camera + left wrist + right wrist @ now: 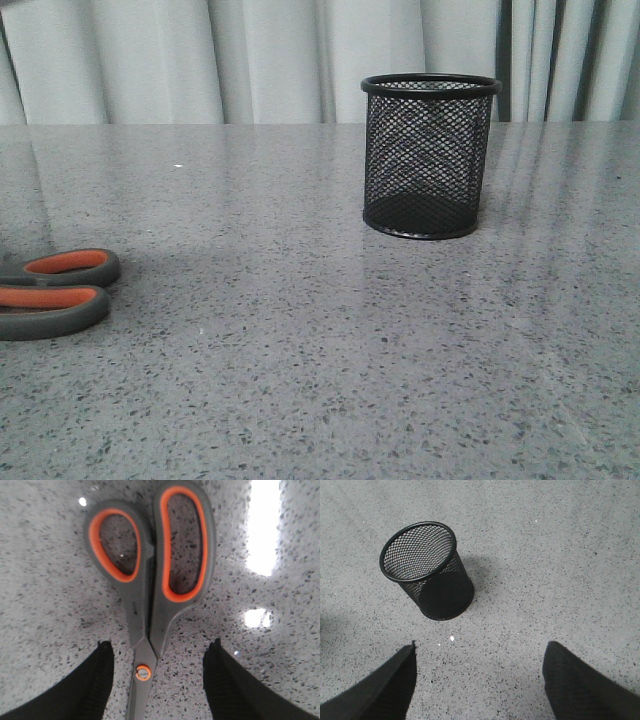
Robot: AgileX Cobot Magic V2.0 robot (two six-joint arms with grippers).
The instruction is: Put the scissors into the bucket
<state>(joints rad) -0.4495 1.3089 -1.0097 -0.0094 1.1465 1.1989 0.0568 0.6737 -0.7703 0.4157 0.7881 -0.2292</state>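
The scissors [52, 293] lie flat on the grey speckled table at the far left; only their dark grey, orange-lined handles show in the front view. In the left wrist view the scissors [150, 580] lie closed, their orange pivot screw between my fingers and the blades running out of frame. My left gripper [159, 647] is open and is still above the scissors near the pivot, not touching them. The bucket [428, 155], a black wire-mesh cup, stands upright at the back right and looks empty. It also shows in the right wrist view [427, 570]. My right gripper [479, 647] is open and empty, short of the bucket.
The grey speckled table [320, 350] fills the view. Pale curtains [260, 60] hang behind its far edge. Neither arm shows in the front view.
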